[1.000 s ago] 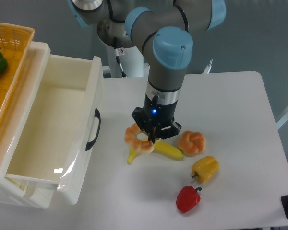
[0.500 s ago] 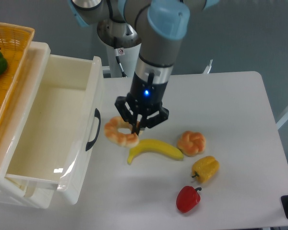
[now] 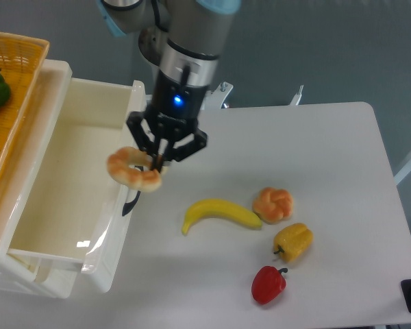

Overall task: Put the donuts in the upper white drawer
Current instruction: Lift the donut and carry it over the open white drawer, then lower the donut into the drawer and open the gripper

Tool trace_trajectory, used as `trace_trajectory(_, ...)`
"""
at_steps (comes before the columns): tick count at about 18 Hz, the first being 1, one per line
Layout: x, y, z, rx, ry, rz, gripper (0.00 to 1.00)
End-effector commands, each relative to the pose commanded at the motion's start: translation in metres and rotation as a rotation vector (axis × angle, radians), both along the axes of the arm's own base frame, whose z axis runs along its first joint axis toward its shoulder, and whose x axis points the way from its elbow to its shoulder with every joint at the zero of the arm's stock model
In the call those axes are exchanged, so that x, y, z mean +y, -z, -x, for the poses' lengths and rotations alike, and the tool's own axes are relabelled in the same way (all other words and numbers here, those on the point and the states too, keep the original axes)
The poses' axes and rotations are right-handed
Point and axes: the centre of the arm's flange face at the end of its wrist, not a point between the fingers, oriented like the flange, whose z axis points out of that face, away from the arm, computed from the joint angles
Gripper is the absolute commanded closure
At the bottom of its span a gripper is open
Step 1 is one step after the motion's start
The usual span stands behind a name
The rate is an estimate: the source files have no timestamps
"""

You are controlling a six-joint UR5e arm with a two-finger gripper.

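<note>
Progress is partial: your tool (image 3: 158, 162) is clamped on the plain orange-tan ring donut (image 3: 134, 168), held in the air over the front wall of the open, deep cream-white plastic drawer (image 3: 61, 185) off the table's (image 3: 329, 151) left edge. Nothing lies inside the drawer yet, and you have the lobed flower-shaped donut (image 3: 273, 203) left mid-table.

Orange-tan donuts (image 3: 134, 168), cream drawer (image 3: 68, 199), yellow banana (image 3: 220, 213), red pepper (image 3: 268, 284)

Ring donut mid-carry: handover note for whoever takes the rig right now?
Gripper: shut on the ring donut, held in the air over the front wall of the upper white drawer.
Drawer: pulled open, nothing visible inside.
Flower-shaped donut: on the table, right of the banana, untouched.
Done: ring donut lifted and carried to the drawer's edge.
Left: move it over the cavity and release, then fetch the flower-shaped donut. Peppers stay.
</note>
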Motion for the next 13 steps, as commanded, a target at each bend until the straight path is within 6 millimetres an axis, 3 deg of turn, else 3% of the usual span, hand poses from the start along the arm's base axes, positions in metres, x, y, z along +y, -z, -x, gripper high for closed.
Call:
trace_trajectory(6, 0.010, 0.016, -0.027, -0.016, 0.050, 0.024, 0.85)
trace_trajectory(13, 0.016, 0.021, -0.032, -0.010, 0.072, 0.027, 0.66)
